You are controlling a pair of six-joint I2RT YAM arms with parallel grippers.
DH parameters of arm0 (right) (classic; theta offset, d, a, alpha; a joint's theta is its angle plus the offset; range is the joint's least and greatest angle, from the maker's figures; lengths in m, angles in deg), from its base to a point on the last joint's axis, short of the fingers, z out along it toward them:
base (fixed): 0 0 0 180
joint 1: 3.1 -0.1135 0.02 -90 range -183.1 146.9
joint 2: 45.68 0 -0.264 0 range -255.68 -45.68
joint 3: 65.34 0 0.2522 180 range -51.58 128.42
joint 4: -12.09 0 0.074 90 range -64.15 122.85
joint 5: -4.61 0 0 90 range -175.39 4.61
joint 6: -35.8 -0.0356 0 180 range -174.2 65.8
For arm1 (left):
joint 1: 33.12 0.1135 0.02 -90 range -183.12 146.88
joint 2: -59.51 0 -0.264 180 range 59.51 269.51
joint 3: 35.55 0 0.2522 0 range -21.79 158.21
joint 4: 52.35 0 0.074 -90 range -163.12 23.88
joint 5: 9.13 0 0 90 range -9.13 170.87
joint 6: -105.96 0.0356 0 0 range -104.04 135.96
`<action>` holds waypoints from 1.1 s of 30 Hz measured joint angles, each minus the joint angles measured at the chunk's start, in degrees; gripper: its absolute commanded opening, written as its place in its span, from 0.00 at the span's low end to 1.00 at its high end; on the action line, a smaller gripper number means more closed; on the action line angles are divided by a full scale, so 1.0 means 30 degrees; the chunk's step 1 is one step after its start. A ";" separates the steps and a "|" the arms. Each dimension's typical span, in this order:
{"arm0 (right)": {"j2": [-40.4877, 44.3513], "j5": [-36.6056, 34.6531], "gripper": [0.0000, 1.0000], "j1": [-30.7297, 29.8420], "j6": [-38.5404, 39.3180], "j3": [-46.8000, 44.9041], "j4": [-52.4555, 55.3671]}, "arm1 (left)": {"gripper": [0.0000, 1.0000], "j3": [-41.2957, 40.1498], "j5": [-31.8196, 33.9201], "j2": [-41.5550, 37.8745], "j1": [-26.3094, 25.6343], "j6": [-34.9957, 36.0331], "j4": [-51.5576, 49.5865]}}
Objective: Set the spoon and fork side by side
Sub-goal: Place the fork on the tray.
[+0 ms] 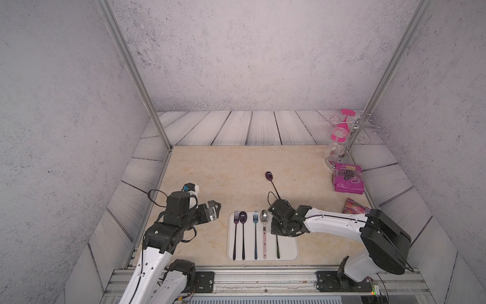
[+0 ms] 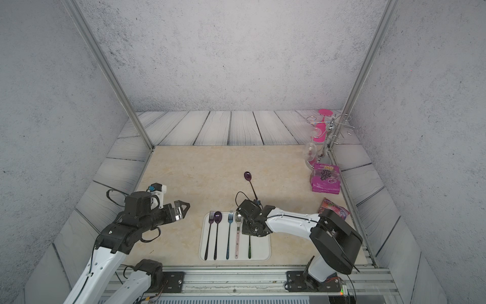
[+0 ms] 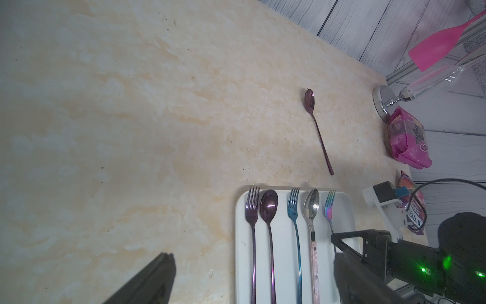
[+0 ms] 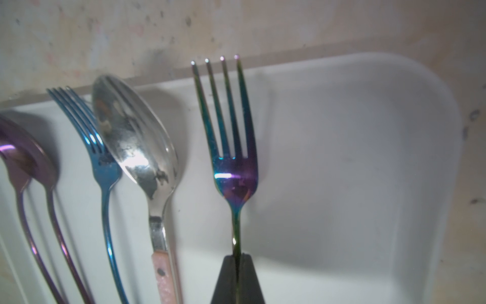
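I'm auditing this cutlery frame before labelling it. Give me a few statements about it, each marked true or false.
1. The right tool is shut on the rainbow fork's handle. True.
2. The left tool holds a spoon. False: it is open and empty.
3. A loose purple spoon lies on the table, outside the tray. True.
4. The tray holds three spoons. False: two, the tray's purple spoon and the silver spoon.

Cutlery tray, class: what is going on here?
The right pincer is shut on the handle of a rainbow fork, in the white tray next to the silver spoon. A purple fork, purple spoon and blue fork lie in the tray too. A loose purple spoon lies on the table beyond it. The left pincer hangs open, empty, beside the tray.
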 measured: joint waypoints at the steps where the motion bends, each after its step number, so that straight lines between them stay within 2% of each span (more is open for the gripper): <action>1: -0.0058 0.0000 0.00 0.0000 -0.0080 0.0000 -0.0080 | 0.99 0.0007 0.0000 0.0000 0.0007 0.0007 0.0000; 13: -0.0670 0.0080 0.01 0.0000 -0.0641 -0.0007 -0.0656 | 0.99 0.0007 -0.0007 0.0000 0.0000 0.0007 0.0000; 20: -0.0670 0.0000 0.29 0.0000 -0.0612 0.0000 -0.0379 | 0.99 0.0000 -0.0015 0.0022 0.0007 0.0000 0.0000; 27: -0.0262 -0.0160 0.38 -0.0036 0.0350 0.0160 0.0692 | 1.00 0.0000 -0.0007 0.0066 0.0007 0.0007 0.0000; 30: 0.0240 -0.0503 0.45 -0.0036 0.1705 0.0903 0.1996 | 0.99 0.0007 0.0000 0.0153 0.0007 0.0007 -0.0007; 33: 0.0364 -0.1129 0.52 0.0022 0.4007 0.2922 0.3424 | 1.00 0.0007 0.0015 0.0219 0.0007 0.0007 -0.0007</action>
